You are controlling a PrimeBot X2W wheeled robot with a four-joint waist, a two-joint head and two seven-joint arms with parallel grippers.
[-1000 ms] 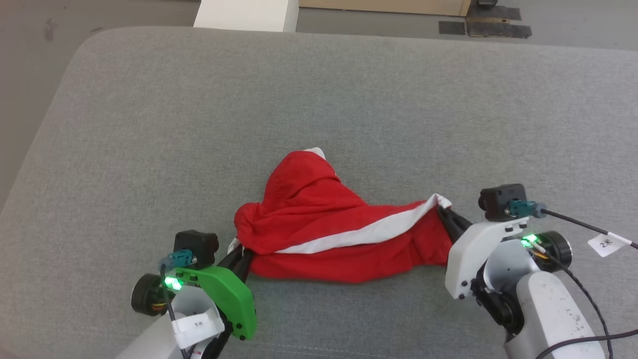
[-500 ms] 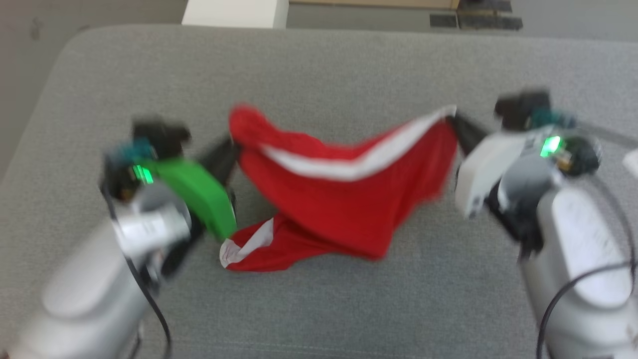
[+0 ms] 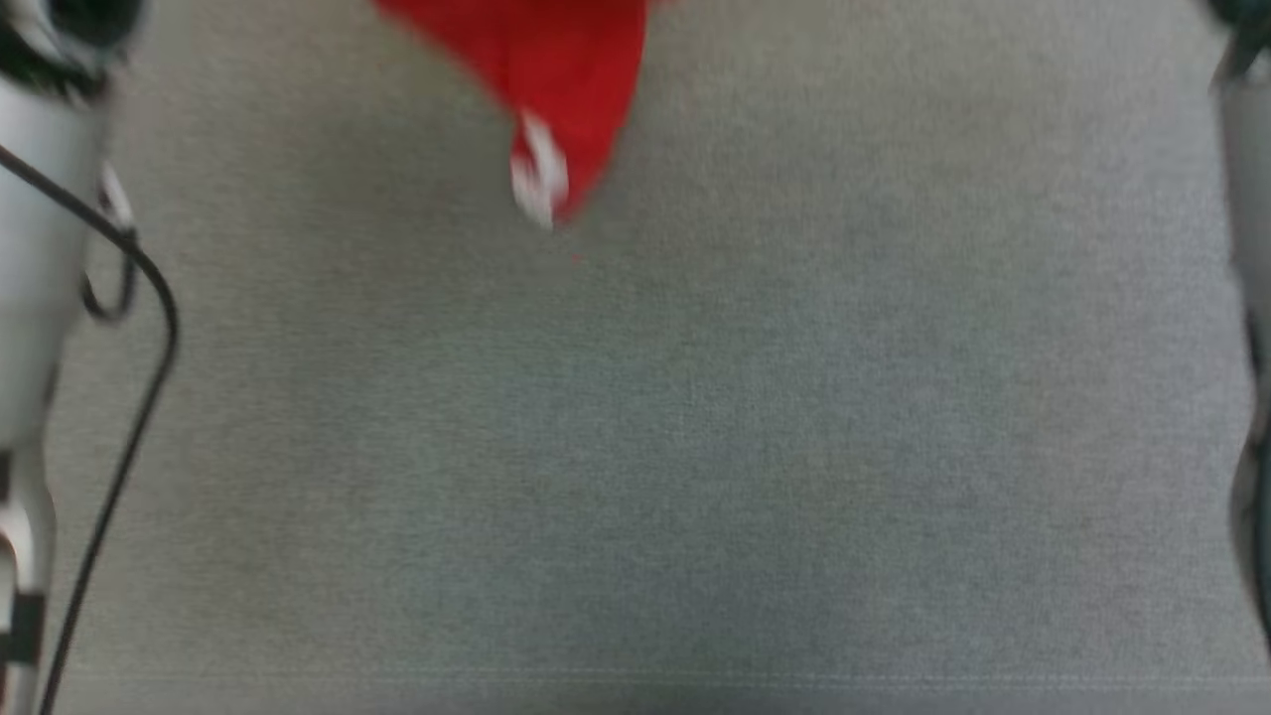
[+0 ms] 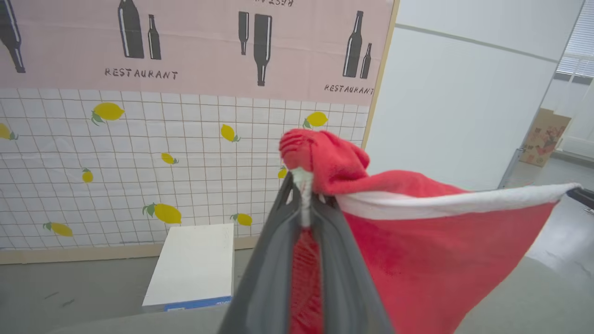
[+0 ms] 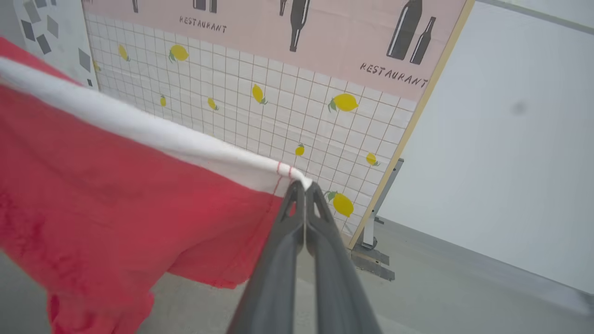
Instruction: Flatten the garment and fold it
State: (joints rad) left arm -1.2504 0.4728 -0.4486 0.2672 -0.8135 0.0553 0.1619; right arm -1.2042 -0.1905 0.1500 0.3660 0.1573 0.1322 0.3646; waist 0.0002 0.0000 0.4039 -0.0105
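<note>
Left gripper [image 4: 301, 185] clamped on a bunched red corner, frame centre. Right gripper [image 5: 304, 188] pinched together on the white-striped corner. Garment [image 5: 93, 185] hangs stretched between them above the grey cushion [image 3: 695, 447]. Judgement: equal tension, lower evenly, trailing hem first.

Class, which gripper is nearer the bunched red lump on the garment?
Left. The left gripper is shut on the garment beneath the lump; the right gripper pinches the far corner of the white stripe.

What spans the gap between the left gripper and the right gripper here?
The garment, its white-striped edge stretched from the left gripper to the right gripper, both shut on it; both wrist views show this.
</note>
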